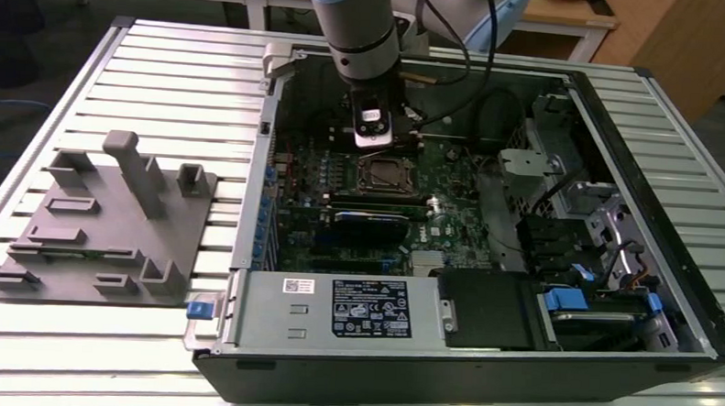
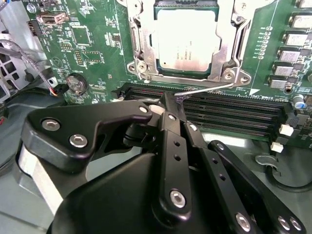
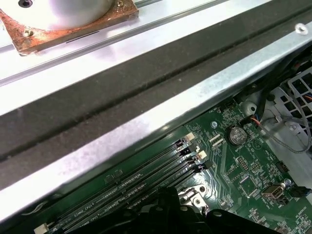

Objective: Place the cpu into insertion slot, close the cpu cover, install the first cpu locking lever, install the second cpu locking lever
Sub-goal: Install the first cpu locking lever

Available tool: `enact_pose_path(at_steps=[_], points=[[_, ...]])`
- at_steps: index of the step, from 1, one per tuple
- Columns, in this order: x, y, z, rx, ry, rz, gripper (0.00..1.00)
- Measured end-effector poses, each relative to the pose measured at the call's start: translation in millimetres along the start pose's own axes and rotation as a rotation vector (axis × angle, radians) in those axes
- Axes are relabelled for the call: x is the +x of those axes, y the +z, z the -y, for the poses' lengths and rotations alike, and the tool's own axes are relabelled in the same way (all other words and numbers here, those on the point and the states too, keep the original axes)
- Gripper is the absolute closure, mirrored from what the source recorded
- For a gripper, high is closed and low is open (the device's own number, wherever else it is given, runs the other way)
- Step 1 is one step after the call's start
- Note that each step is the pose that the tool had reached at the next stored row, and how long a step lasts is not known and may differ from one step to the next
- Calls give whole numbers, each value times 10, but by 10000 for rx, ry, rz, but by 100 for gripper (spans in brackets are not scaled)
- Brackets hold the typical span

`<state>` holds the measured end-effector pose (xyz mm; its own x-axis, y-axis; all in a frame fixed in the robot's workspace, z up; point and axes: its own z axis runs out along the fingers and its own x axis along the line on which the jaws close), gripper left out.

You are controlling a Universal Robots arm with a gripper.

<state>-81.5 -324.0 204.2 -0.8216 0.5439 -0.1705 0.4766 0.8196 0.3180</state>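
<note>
Second wrist view: the cpu (image 2: 185,36) is seated, the cpu cover (image 2: 230,46) down around it, and a wire locking lever (image 2: 207,88) along its edge. Your gripper (image 2: 165,102) has its fingers (image 2: 171,126) clenched together beside the lever's free end; you cannot tell whether they pinch it. Exterior view: the gripper hangs just beside the insertion slot (image 1: 382,174) inside the computer case (image 1: 453,372). First wrist view: memory slots (image 3: 146,181) and the case rim.

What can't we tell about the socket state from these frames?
- Exterior view: cpu cover is too small to tell if it is latched.
- Second wrist view: locking lever's end is hidden behind the gripper; cpu cover's far edge is cut off by the picture edge.
</note>
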Motion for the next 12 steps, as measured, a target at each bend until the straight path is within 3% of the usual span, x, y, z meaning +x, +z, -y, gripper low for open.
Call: enact_pose_path(at_steps=[12], points=[[-5,76,13,94,-35,54,90]])
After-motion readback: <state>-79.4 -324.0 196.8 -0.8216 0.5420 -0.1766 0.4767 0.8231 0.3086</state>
